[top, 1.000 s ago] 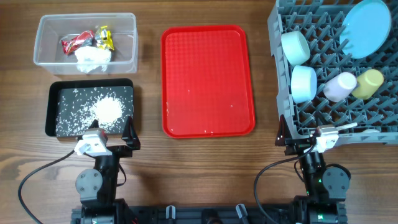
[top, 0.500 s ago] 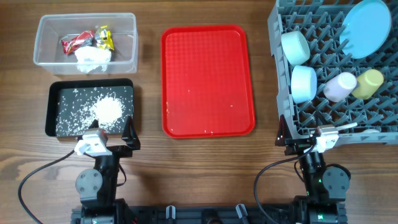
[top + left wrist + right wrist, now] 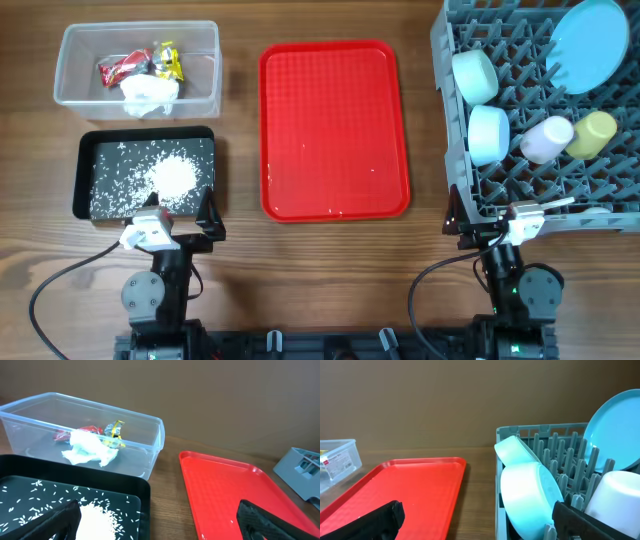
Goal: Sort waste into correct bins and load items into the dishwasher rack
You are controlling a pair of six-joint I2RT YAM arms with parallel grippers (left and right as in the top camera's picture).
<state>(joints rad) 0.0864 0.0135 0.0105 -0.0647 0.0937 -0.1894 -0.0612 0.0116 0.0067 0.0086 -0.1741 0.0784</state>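
From above, bare table [image 3: 320, 270] lies open before both arms, with thin strips of wood either side of the red tray [image 3: 334, 130]. The left gripper [image 3: 178, 212] sits at the black tray's [image 3: 82, 175] near edge and the right gripper [image 3: 483, 215] at the rack's [image 3: 445, 120] near corner.

Left wrist: fingers spread wide, empty. A crumpled napkin [image 3: 90, 450], red wrapper [image 3: 65, 435] and yellow wrapper [image 3: 114, 435] lie in the clear tub [image 3: 150, 420]. Rice [image 3: 97, 520] is heaped in the black tray.

Right wrist: fingers wide apart, empty. Two pale bowls [image 3: 530, 487] stand on edge among the pegs, with the blue plate [image 3: 615, 425] upright behind.
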